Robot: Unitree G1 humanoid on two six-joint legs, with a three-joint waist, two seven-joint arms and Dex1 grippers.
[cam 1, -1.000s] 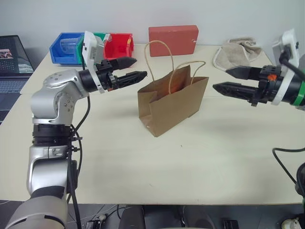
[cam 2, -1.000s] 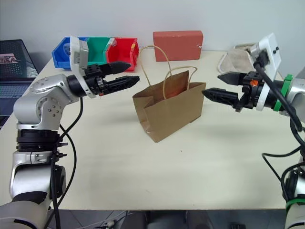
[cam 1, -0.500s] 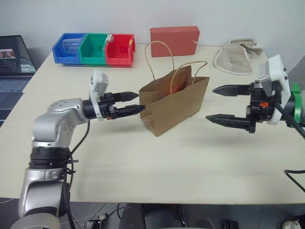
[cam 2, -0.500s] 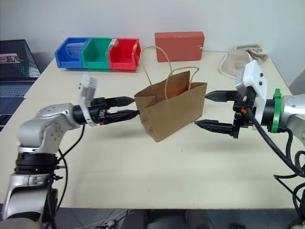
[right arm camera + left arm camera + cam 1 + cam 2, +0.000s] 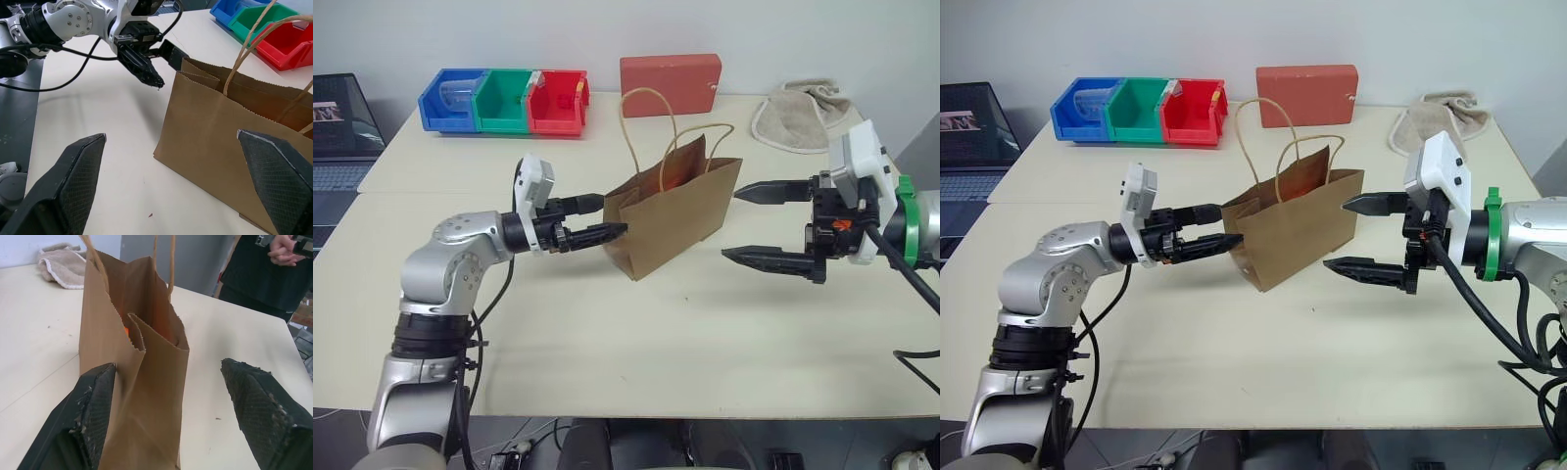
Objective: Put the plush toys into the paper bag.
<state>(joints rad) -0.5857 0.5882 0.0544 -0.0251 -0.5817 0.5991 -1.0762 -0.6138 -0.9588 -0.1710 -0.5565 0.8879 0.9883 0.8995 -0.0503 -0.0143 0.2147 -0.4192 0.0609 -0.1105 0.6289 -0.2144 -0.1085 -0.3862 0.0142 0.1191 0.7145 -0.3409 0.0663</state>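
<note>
looking at this, your paper bag (image 5: 671, 215) stands upright mid-tabletop (image 5: 607, 333), mouth up, so toys can drop straight in. something orange shows inside it, likely the carrot plush, can't tell about the egg one. left end effector (image 5: 597, 219) is open, its fingers straddling the bag's narrow end, maybe to steady it. right end effector (image 5: 766, 223) is spread wide and empty, just beside the bag's opposite end, not touching.
</note>
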